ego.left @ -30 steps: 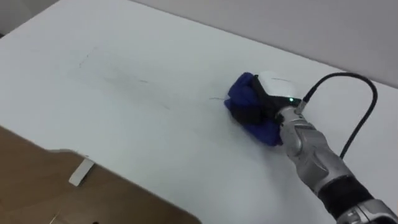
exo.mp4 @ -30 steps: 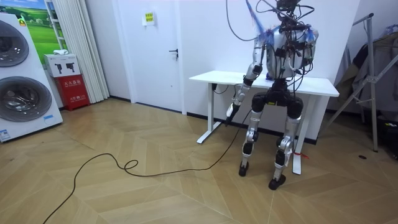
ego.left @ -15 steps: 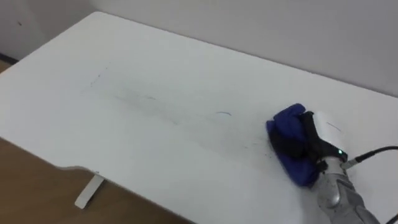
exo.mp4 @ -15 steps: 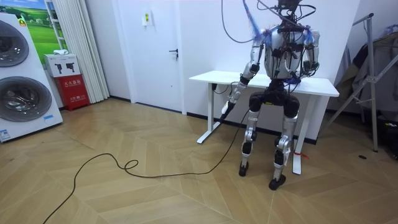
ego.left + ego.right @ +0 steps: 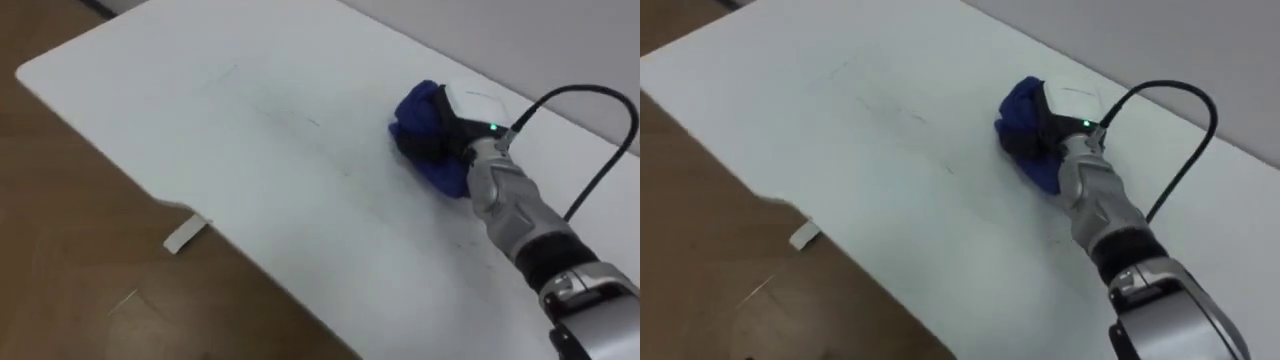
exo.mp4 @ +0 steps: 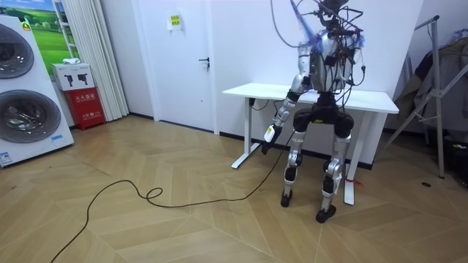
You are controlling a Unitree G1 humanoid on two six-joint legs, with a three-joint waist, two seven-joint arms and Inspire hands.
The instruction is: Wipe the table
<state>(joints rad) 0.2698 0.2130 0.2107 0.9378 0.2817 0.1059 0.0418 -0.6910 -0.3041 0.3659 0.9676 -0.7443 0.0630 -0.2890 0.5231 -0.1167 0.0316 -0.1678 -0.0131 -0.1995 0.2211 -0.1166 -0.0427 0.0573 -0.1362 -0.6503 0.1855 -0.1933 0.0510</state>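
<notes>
As our right hand [image 5: 462, 128] swings back across the table [image 5: 150, 120], fingers bunched round the blue cloth [image 5: 418, 112] near the far edge, we've faint marks [image 5: 312, 122] left to wipe.

The right hand [image 5: 466, 108] covers part of the blue cloth [image 5: 418, 112], so we cannot see how it holds it. Right of it the white table [image 5: 250, 130] is cut off. The left hand [image 6: 269, 134] is too small to tell.
</notes>
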